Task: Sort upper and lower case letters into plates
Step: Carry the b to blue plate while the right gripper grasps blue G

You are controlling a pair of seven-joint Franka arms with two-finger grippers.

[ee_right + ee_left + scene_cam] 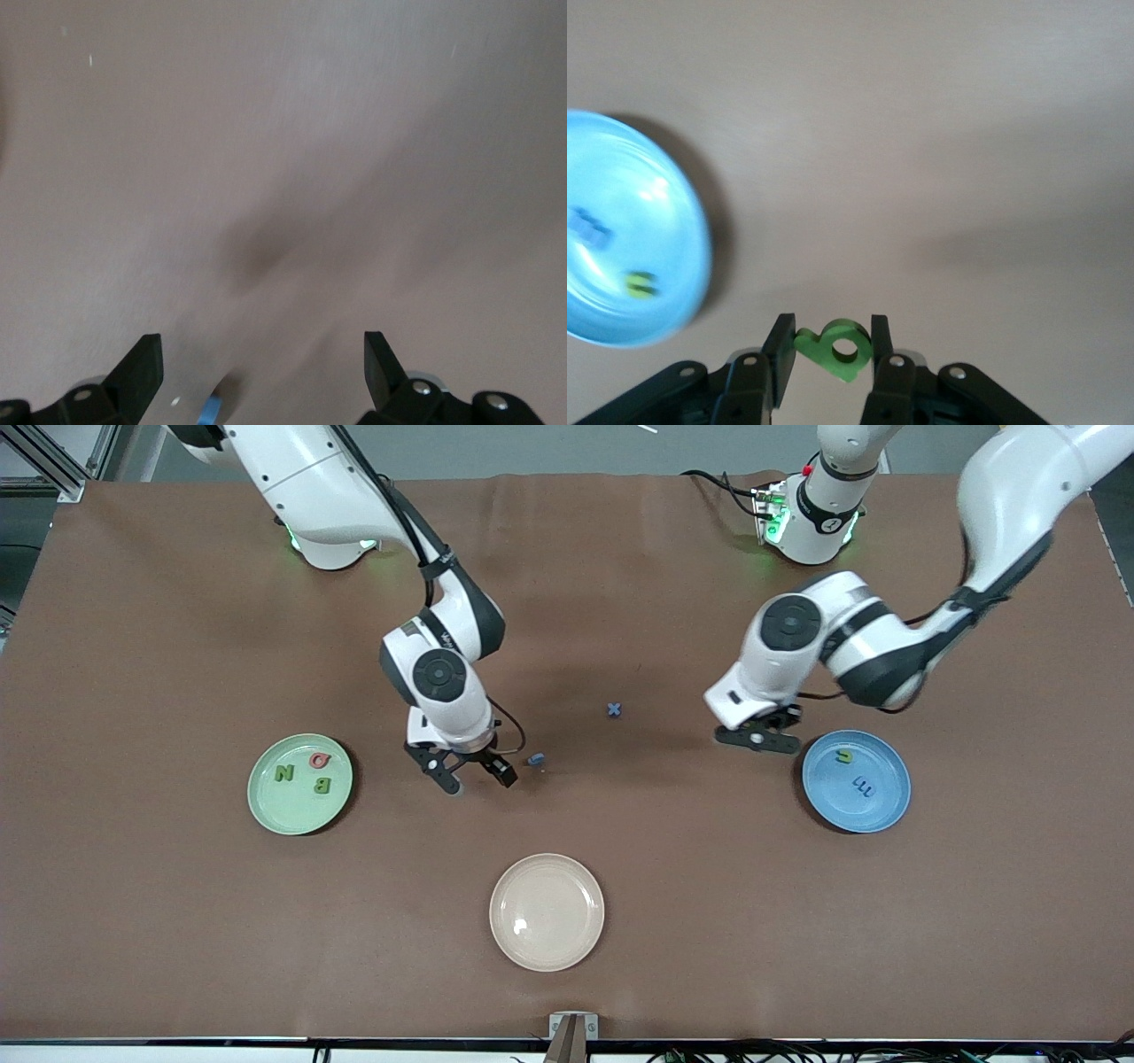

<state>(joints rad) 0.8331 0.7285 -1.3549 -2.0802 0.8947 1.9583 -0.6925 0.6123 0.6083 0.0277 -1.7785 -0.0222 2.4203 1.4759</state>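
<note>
My left gripper [830, 347] hangs over the worktop [709, 921] just beside the sky blue plate [881, 808], wrist bent down, fingers [780, 347] clamped on a green letter [835, 348]. My right gripper [472, 774] points down over bare worktop, fingers [142, 370] spread wide, with a small blue letter [534, 760] lying just off one fingertip. The pale green plate [270, 810] sits toward my right arm's end, well apart from those fingers, holding three letters.
</note>
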